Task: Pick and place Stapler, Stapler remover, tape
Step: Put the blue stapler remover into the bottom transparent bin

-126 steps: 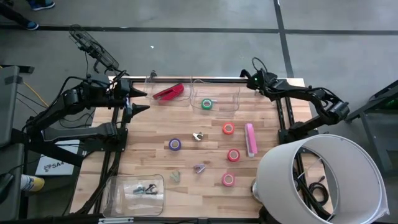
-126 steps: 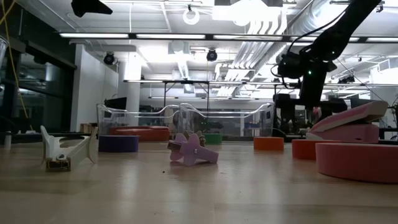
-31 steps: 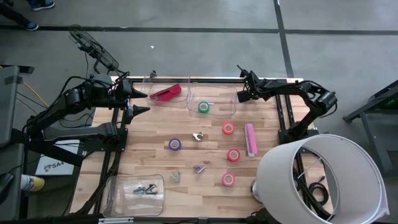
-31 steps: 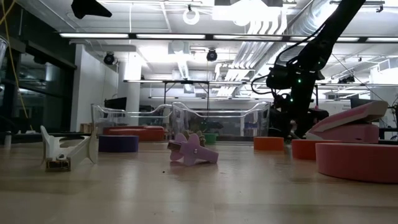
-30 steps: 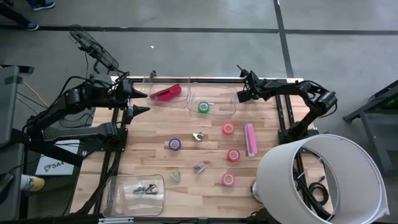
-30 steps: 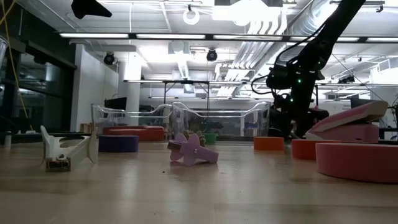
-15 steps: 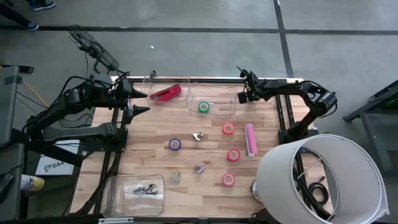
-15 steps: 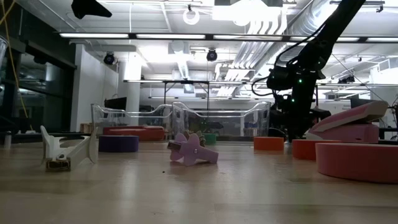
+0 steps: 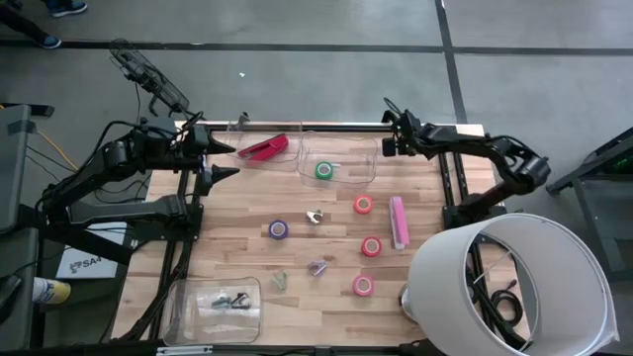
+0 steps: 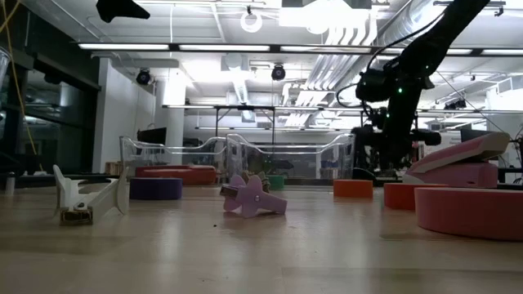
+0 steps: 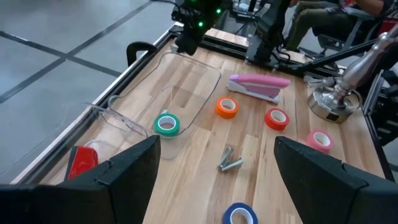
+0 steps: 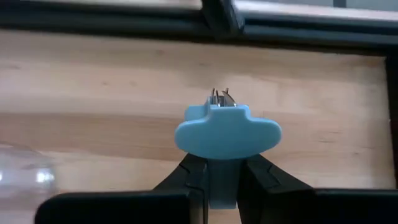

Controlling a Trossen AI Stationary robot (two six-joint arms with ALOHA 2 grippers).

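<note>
Staple remover sits pinched in right hand.

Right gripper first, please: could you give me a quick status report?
Right gripper shut on blue staple remover, far right of the table. Left gripper open, idle at far left. Green tape in clear bin.

You are in a robotics lab or open industrial workspace. Evidence: a butcher-block wooden table in a black metal frame, standing on a bare grey concrete floor with dark seam lines. The low view shows an exposed ceiling with white ducts, long fluorescent strip lights and glass partitions behind. A large white lamp shade sits at the table corner. Seated people show beyond the far edge.
</note>
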